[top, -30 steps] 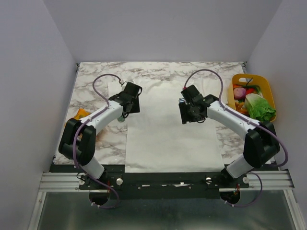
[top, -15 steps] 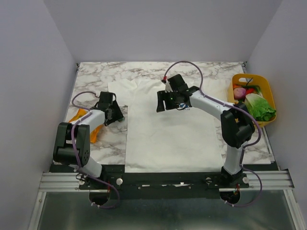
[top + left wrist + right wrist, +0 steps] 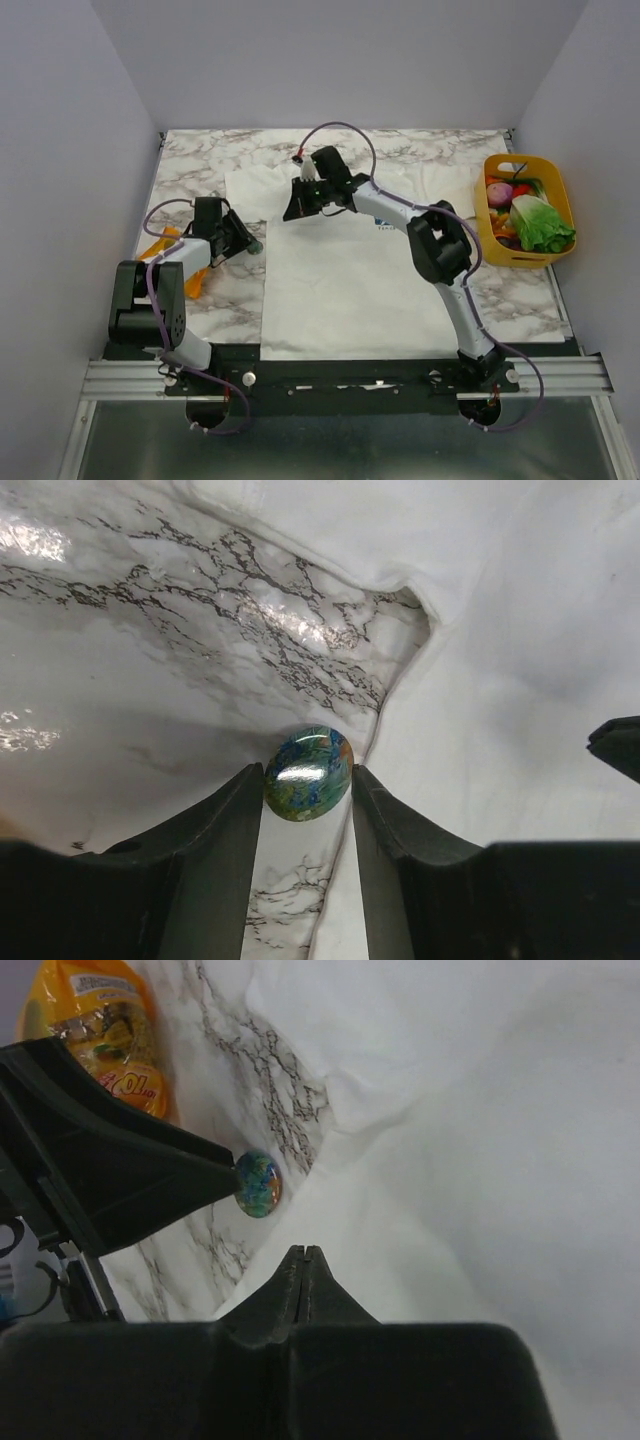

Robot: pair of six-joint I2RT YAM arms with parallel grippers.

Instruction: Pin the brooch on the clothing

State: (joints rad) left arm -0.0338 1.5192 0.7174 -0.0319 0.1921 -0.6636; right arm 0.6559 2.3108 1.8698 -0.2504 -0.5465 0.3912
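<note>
The brooch (image 3: 308, 773), a small glossy green-blue disc, lies on the marble right at the edge of the white clothing (image 3: 520, 630). My left gripper (image 3: 307, 782) has one fingertip against each side of it. From above, the brooch (image 3: 256, 247) sits just left of the clothing (image 3: 350, 280), at the tip of the left gripper (image 3: 245, 243). My right gripper (image 3: 295, 207) hovers over the shirt's upper left part, shut and empty. Its wrist view shows the shut tips (image 3: 303, 1250) over the white cloth (image 3: 480, 1110), the brooch (image 3: 258, 1184) just beyond, and a left finger (image 3: 150, 1175) touching the brooch.
An orange snack packet (image 3: 170, 245) lies on the marble behind the left gripper, also seen as an orange packet (image 3: 105, 1030). A yellow basket (image 3: 560, 190) of toy vegetables stands at the right edge. A corner of the blue print (image 3: 385, 227) shows beside the right arm.
The right arm swung left across the shirt and its jaws shut. The left gripper dropped back to the shirt's left edge and narrowed onto the brooch.
</note>
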